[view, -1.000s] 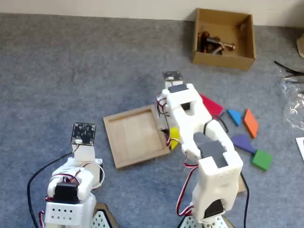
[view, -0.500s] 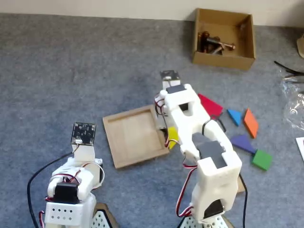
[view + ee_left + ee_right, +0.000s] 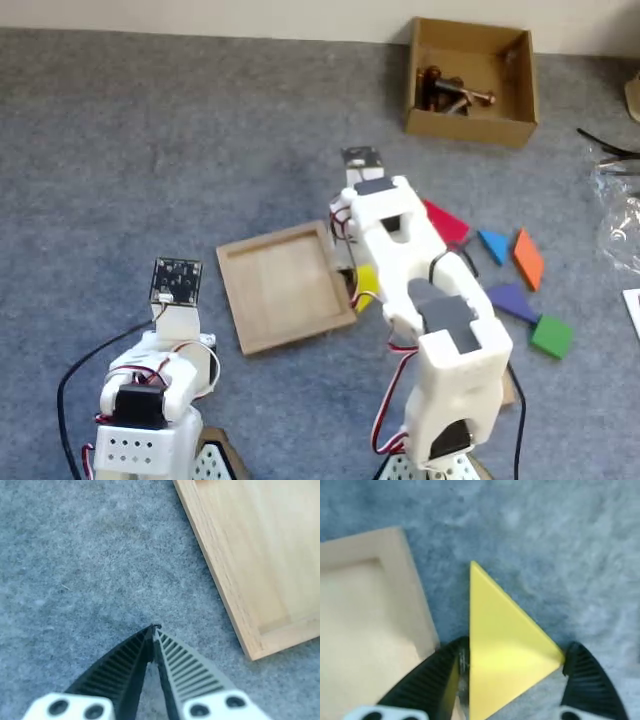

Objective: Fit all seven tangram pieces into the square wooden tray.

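Note:
The square wooden tray (image 3: 285, 285) lies empty on the grey carpet. My right gripper (image 3: 516, 647) is shut on a yellow triangle (image 3: 500, 645), just beside the tray's right rim (image 3: 417, 595); from above the yellow triangle (image 3: 366, 283) peeks out under the right arm. A red triangle (image 3: 445, 222), blue triangle (image 3: 492, 245), orange parallelogram (image 3: 528, 258), purple triangle (image 3: 512, 300) and green square (image 3: 551, 336) lie to the right of that arm. My left gripper (image 3: 152, 628) is shut and empty, above carpet near a corner of the tray (image 3: 260, 555).
A cardboard box (image 3: 470, 80) holding metal parts stands at the back right. A clear plastic bag (image 3: 620, 215) lies at the right edge. Open carpet stretches left of and behind the tray.
The right arm with the yellow triangle shifted slightly toward the tray and back. The left arm stayed still.

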Robot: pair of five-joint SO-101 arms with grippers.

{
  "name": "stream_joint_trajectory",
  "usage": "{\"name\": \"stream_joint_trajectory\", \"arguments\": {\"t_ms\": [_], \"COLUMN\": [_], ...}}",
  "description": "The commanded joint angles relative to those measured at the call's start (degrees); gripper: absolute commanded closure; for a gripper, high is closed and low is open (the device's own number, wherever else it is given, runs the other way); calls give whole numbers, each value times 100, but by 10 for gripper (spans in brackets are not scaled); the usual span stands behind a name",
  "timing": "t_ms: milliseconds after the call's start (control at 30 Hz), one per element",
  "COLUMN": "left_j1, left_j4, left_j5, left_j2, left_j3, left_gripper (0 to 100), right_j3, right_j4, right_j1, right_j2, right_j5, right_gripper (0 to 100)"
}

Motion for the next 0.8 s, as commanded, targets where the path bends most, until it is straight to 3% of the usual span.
{"name": "stream_joint_trajectory", "arguments": {"t_ms": [0,767], "left_j1": [84,84], "left_j4": [-9,-9], "left_j5": [44,44], "left_j2": [-40,-40], "left_j3": [110,110], "left_gripper": [995,995], "right_j3": [110,-215], "right_j4": [-75,444], "right_j1": [303,479], "right_j2": [-189,-242], "right_j5": [44,62], "right_gripper": [724,724]}}
